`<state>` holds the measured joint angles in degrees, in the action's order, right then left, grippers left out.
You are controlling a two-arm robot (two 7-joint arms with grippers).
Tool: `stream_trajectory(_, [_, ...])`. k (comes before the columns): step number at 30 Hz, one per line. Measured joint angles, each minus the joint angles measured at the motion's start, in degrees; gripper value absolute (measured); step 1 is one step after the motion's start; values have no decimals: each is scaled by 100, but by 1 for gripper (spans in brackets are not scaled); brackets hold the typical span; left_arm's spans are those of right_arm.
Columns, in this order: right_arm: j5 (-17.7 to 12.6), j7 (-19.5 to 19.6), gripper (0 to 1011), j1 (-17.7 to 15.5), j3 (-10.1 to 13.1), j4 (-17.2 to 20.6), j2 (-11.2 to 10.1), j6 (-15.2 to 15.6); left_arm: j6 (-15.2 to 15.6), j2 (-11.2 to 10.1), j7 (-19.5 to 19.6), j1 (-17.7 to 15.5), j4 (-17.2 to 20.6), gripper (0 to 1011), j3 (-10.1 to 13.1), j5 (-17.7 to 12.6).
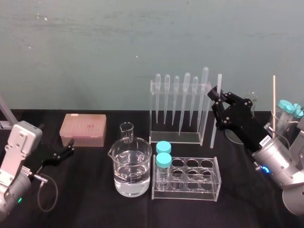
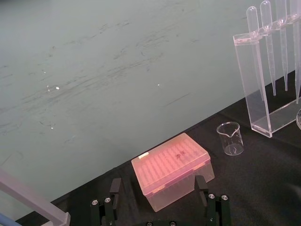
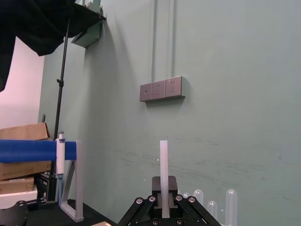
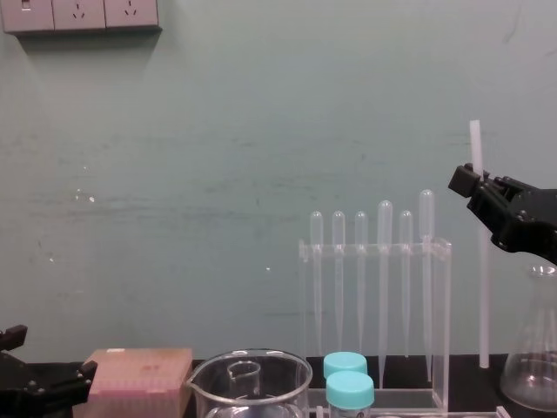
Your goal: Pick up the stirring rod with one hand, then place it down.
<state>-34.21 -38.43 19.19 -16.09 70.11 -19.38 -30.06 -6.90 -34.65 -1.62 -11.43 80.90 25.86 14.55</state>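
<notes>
Stirring rod: thin, stiff, translucent-white; judged light, slick, breakable. Stands upright just beside the pipette rack, lower end near the bench. Right tool clenched on its upper part; best gripped there, gently. Left tool parked at bench's left, jaws apart.

Six pipettes, two beakers, one stirring rod, one pink box.

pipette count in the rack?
6. The pipettes hang upright in one row in the clear rack, behind the test-tube rack. None look hidden. The right gripper holds the stirring rod just right of them; the left gripper sits parked far left.
</notes>
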Motion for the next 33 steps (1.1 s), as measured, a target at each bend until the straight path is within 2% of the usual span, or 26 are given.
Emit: stream_trajectory(33, [0,0,72,0,0,-1,0,0,0,0,0,0,0,1000,0,0])
